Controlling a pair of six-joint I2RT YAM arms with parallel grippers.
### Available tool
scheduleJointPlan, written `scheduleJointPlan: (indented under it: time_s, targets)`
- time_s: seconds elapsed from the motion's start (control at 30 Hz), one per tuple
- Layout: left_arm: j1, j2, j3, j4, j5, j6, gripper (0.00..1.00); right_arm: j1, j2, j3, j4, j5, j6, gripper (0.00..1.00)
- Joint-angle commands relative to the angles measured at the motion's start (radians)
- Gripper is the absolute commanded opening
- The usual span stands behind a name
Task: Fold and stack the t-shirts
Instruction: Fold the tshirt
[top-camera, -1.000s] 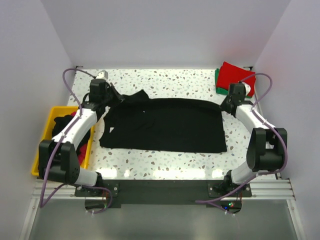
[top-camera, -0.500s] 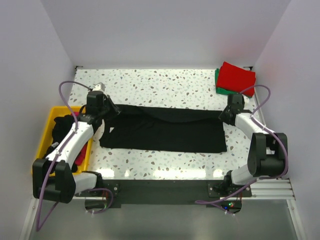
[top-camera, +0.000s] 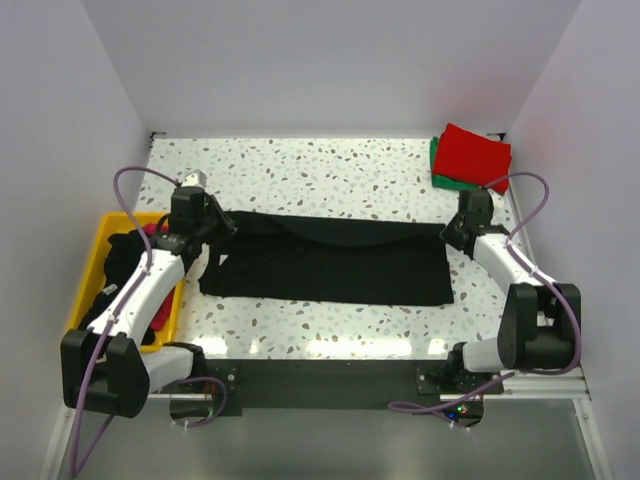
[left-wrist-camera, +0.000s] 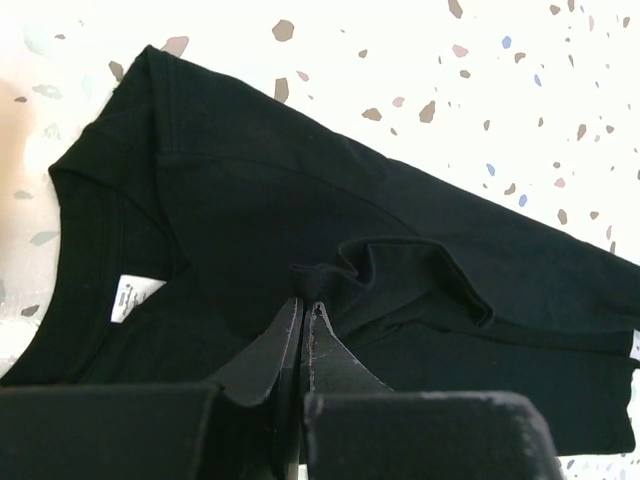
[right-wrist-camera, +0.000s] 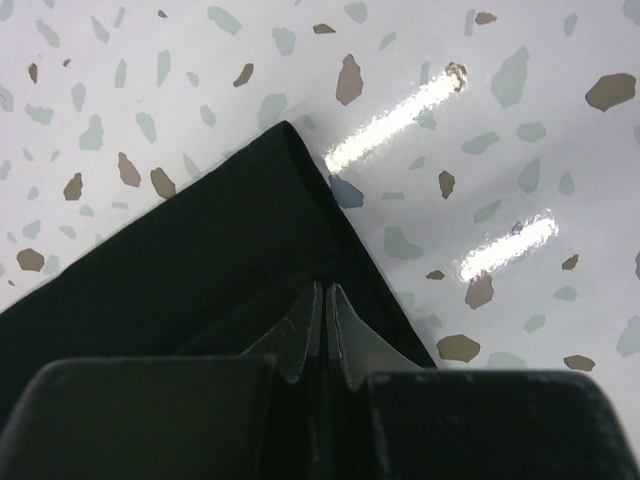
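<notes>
black t-shirt (top-camera: 330, 262) lay doubled over | left gripper (left-wrist-camera: 303, 302) clamped on its neck-end fold | right gripper (right-wrist-camera: 325, 292) clamped on its hem-end corner | red t-shirt (top-camera: 475, 152) lay beyond that end

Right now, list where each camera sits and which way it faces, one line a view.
Top external: above and behind the arm bases, looking down at the table, black t-shirt, yellow bin and folded red t-shirt; left arm and right arm show.
Left wrist: on the left arm, looking along the left hand, shut on the shirt's fold near the neck label.
Right wrist: on the right arm, looking down at the right hand, shut near the shirt's corner.
Shared: all three see the black t-shirt.
</notes>
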Motion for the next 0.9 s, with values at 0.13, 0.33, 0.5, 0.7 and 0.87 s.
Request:
scheduleJointPlan:
  time_s: [0.13, 0.33, 0.5, 0.7, 0.87]
  targets:
    - [0.010, -0.058, -0.009, -0.019, -0.028, 0.010, 0.00, 0.004, -0.060, -0.061, 0.013, 0.040, 0.020, 0.00]
    - [0.010, -0.061, -0.084, 0.009, 0.013, 0.009, 0.00, 0.004, -0.065, -0.085, 0.010, 0.034, 0.017, 0.18]
    - [0.009, -0.061, -0.141, 0.041, 0.061, -0.004, 0.00, 0.004, -0.089, -0.062, -0.020, -0.015, 0.016, 0.41]
    - [0.009, -0.064, -0.177, 0.044, 0.067, -0.002, 0.00, 0.031, -0.126, -0.064, -0.005, -0.081, 0.025, 0.47]
    - [0.009, -0.064, -0.187, 0.043, 0.070, -0.004, 0.00, 0.129, -0.071, -0.067, 0.027, -0.085, 0.060, 0.45]
